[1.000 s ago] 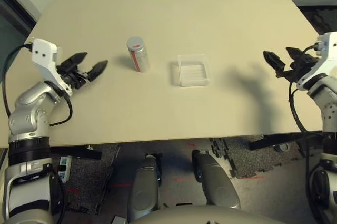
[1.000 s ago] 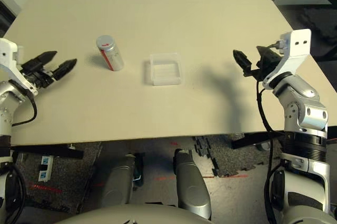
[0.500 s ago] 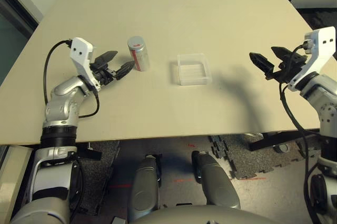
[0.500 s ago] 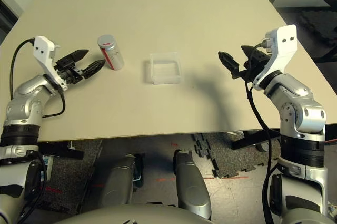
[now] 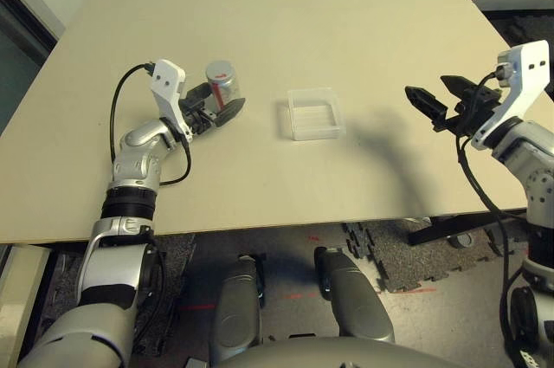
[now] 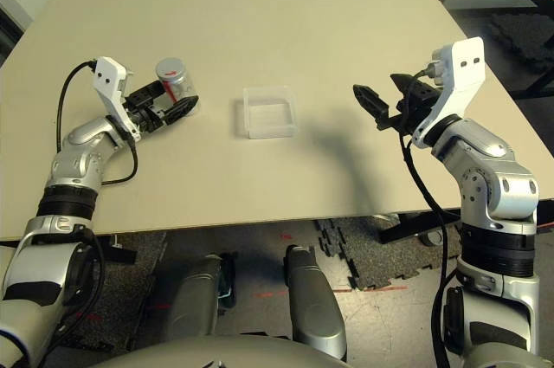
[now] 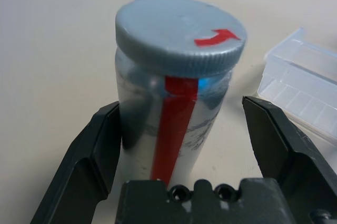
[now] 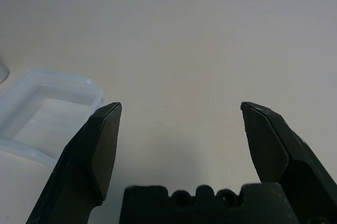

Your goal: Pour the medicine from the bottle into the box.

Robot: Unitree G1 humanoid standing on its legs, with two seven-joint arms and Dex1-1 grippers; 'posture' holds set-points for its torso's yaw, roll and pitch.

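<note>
The bottle (image 5: 222, 87) stands upright on the table (image 5: 286, 4), cap (image 7: 179, 33) on, with the clear box (image 5: 313, 113) off to its right, near but apart. The left gripper (image 5: 218, 109) straddles the bottle with its fingers spread wide: one finger (image 7: 100, 150) looks to be right against the label, the other has a clear gap. To grab it well, it probably wants to centre a bit before squeezing, low on the body, so the bottle doesn't tip. The right gripper (image 5: 435, 99) hovers spread apart and empty, well right of the bottle, past the box
</note>
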